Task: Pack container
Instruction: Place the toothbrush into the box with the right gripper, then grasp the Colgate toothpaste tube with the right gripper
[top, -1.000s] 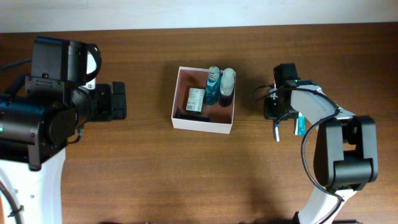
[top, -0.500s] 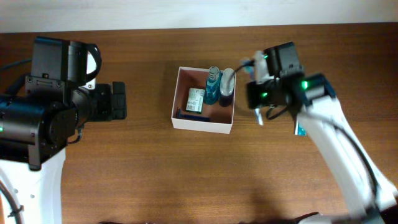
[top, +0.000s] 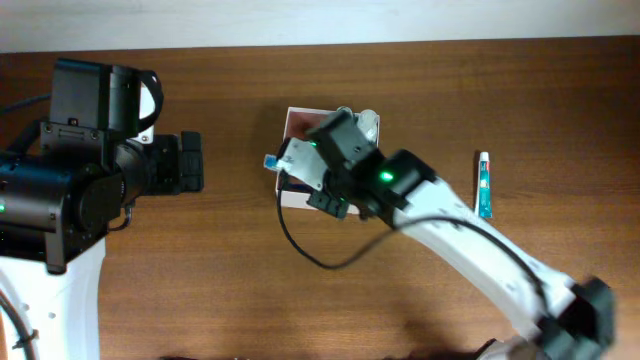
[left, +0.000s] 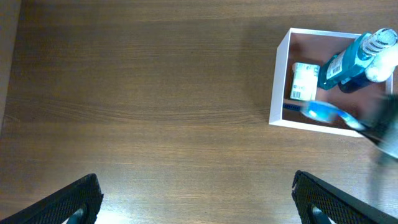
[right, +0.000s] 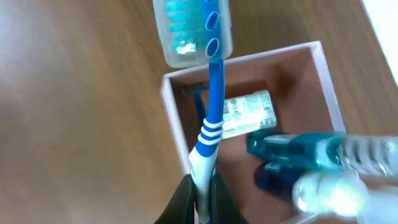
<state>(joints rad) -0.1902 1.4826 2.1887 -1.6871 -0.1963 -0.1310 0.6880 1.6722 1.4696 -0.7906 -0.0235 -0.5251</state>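
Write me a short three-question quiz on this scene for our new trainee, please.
1. True or false: the right gripper is shut on the blue toothbrush.
2. Where does the teal tube lie relative to the container? A inside it; B on the table, apart from it; C across its rim.
3. Fill in: the left gripper is ____ (open or shut).
Key: 1 true; 2 B; 3 open.
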